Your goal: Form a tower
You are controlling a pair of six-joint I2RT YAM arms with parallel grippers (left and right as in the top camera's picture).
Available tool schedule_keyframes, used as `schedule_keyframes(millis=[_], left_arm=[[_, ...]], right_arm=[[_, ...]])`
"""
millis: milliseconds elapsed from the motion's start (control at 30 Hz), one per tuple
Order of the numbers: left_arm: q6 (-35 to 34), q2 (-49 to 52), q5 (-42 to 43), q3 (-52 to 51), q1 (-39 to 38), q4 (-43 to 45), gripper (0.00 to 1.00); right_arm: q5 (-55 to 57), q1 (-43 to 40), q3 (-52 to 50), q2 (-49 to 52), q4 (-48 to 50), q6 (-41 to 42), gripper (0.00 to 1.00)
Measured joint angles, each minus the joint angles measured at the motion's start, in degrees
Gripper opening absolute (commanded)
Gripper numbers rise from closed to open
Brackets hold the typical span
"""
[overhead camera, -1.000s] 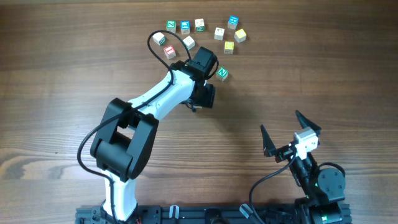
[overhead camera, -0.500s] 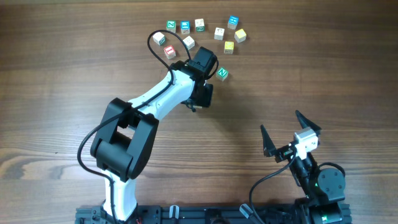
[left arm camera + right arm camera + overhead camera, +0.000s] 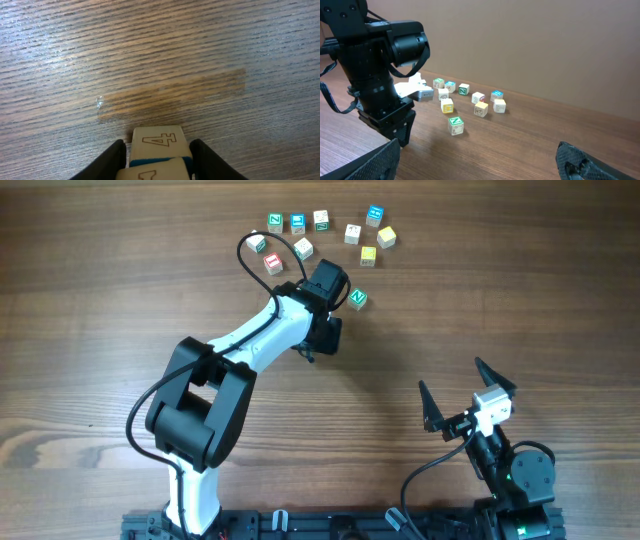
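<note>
While the right gripper hangs wide apart over the near right of the table with nothing between its fingers, the left arm reaches out to the middle. The left gripper points down there, its two fingers drawn in against the sides of the tower. The tower counts two pale cubes so far, one on the other. A "4" shows on the one nearer the fingertips, with a blue band where the two meet. From the right wrist view those fingers come down about to the wood. Beyond them I count eleven loose cubes scattered at the far side. Two are yellow, and one green-lettered cube sits apart, just right of the left arm's wrist.
</note>
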Motion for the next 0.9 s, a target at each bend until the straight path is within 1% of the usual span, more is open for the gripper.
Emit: schedule_keyframes(millis=[67,100,133,267,300,367,400,433,467,533,600,633,667,700,733,767,800,833,900], left_arm=[[0.02,0.00,0.00,0.00,0.00,0.02,0.33],[0.00,0.00,0.00,0.00,0.00,0.02,0.26],[0.00,0.00,0.00,0.00,0.00,0.02,0.22],[0.17,0.00,-0.02,0.00,0.00,0.20,0.21],[0.15,0.00,0.00,0.00,0.00,0.20,0.18],[0.15,0.00,-0.02,0.00,0.00,0.20,0.15],[0.15,0.00,-0.02,0.00,0.00,0.20,0.18],[0.15,0.00,-0.02,0.00,0.00,0.20,0.35],[0.15,0.00,-0.02,0.00,0.00,0.20,0.38],[0.04,0.00,-0.02,0.00,0.00,0.17,0.39],[0.15,0.00,-0.02,0.00,0.00,0.15,0.48],[0.17,0.00,-0.02,0.00,0.00,0.17,0.48],[-0.02,0.00,-0.02,0.00,0.00,0.17,0.45],[0.13,0.00,-0.02,0.00,0.00,0.22,0.34],[0.09,0.00,-0.02,0.00,0.00,0.44,0.27],[0.11,0.00,-0.02,0.00,0.00,0.63,0.22],[-0.02,0.00,-0.02,0.00,0.00,0.83,0.21],[0.04,0.00,-0.02,0.02,0.00,1.03,0.22],[0.13,0.00,-0.02,0.02,0.00,1.05,0.39]], right_arm=[[0.00,0.00,0.00,0.00,-0.02,0.02,1.00],[0.00,0.02,0.00,0.00,-0.02,0.00,1.00],[0.00,0.02,0.00,0.00,-0.02,0.02,1.00],[0.00,0.02,0.00,0.00,0.00,0.02,1.00],[0.00,0.00,0.00,0.00,0.00,0.00,1.00],[0.00,0.00,0.00,0.00,0.00,0.00,1.00],[0.00,0.00,0.00,0.00,-0.02,0.00,1.00],[0.00,0.00,0.00,0.00,-0.02,0.00,1.00],[0.00,0.00,0.00,0.00,-0.02,0.02,1.00],[0.00,0.00,0.00,0.00,0.00,0.00,0.99],[0.00,0.00,0.00,0.00,0.00,0.02,1.00],[0.00,0.02,0.00,0.00,-0.02,0.00,1.00],[0.00,0.00,0.00,0.00,-0.02,0.00,1.00],[0.00,0.00,0.00,0.00,-0.02,0.00,1.00],[0.00,0.02,0.00,0.00,-0.02,0.00,1.00],[0.00,0.00,0.00,0.00,-0.02,0.02,1.00],[0.00,0.00,0.00,0.00,0.00,0.00,1.00],[0.00,0.00,0.00,0.00,-0.02,0.00,1.00],[0.00,0.00,0.00,0.00,0.00,0.00,0.99]])
